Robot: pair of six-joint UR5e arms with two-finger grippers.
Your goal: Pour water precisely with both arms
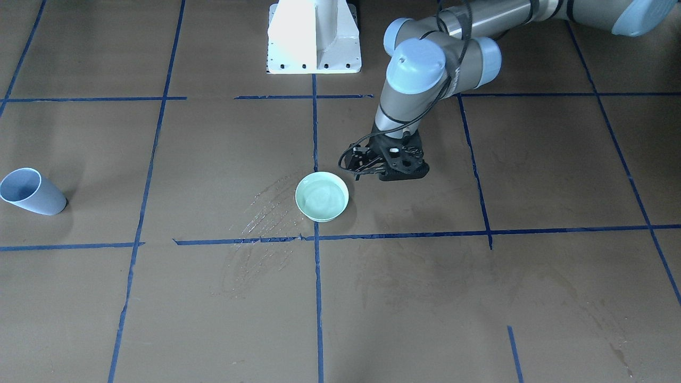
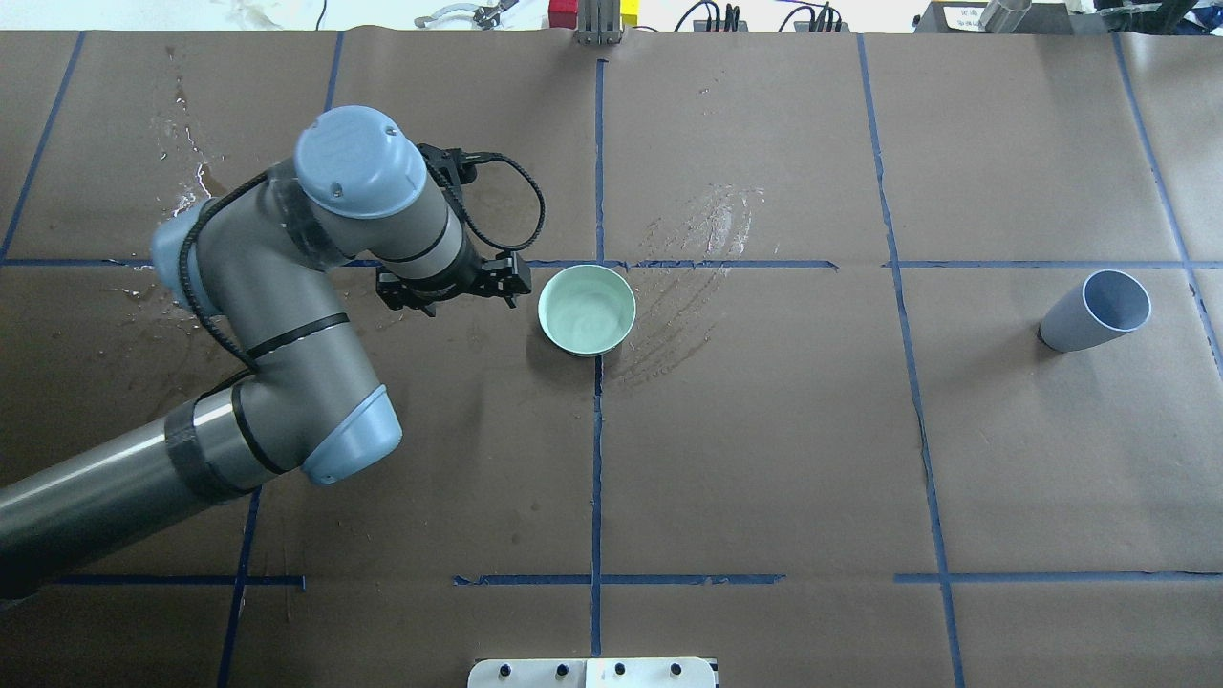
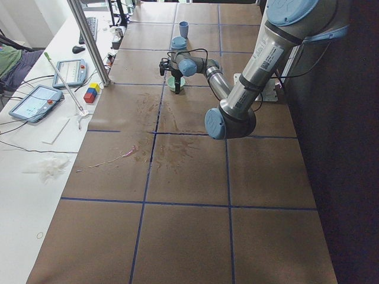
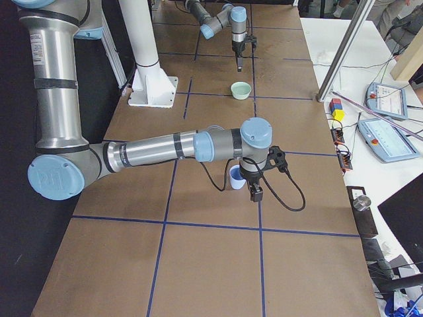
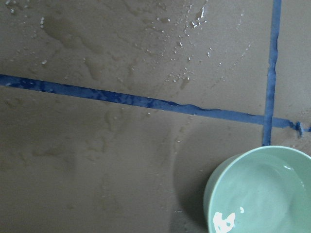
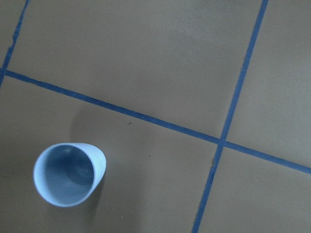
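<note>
A mint-green bowl (image 1: 322, 196) stands near the table's middle, also in the overhead view (image 2: 587, 309). It holds clear water (image 5: 262, 194) with a faint sheen. My left gripper (image 1: 403, 174) hangs pointing down just beside the bowl, apart from it, open and empty; it also shows from overhead (image 2: 451, 287). A light blue cup (image 2: 1094, 311) stands alone at the robot's far right (image 1: 32, 191). The right wrist view looks down into the cup (image 6: 68, 174). My right gripper (image 4: 254, 193) shows only in the exterior right view, next to the cup (image 4: 235, 177); it is open.
Glistening streak marks (image 1: 266, 213) lie on the brown paper beside the bowl. Wet patches (image 2: 182, 172) mark the far left of the table. The white pedestal (image 1: 314, 37) stands at the robot's edge. Tablets and coloured blocks (image 4: 337, 109) sit on the operators' side table.
</note>
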